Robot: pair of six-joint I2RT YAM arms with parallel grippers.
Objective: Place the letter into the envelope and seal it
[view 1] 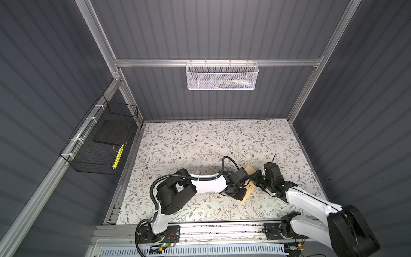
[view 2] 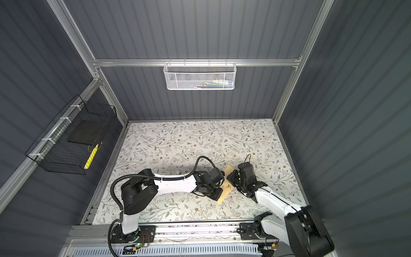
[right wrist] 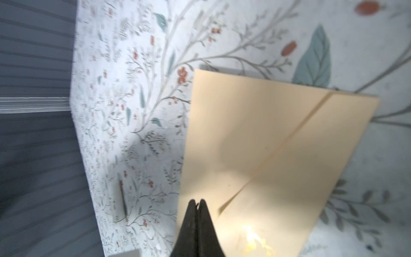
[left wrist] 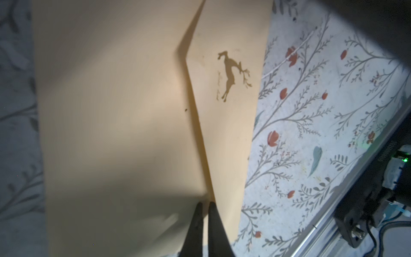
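The tan envelope [view 1: 250, 191] [view 2: 227, 191] lies flat on the floral table between both arms. Its pointed flap [left wrist: 226, 124], printed with a dark deer, is folded down over the body [left wrist: 111, 111]. My left gripper [left wrist: 205, 203] [view 1: 242, 193] is shut, its tips resting at the flap's edge. My right gripper [right wrist: 197, 201] [view 1: 251, 177] is shut too, with its tips over the envelope [right wrist: 266, 133] close to the flap's point. The letter is hidden from every view.
A small white stick [view 1: 198, 172] lies just behind my left arm. A white mesh basket [view 1: 222, 76] hangs on the back wall and a black wire basket [view 1: 100, 142] on the left wall. The metal rail [view 1: 222, 229] runs along the table's front edge.
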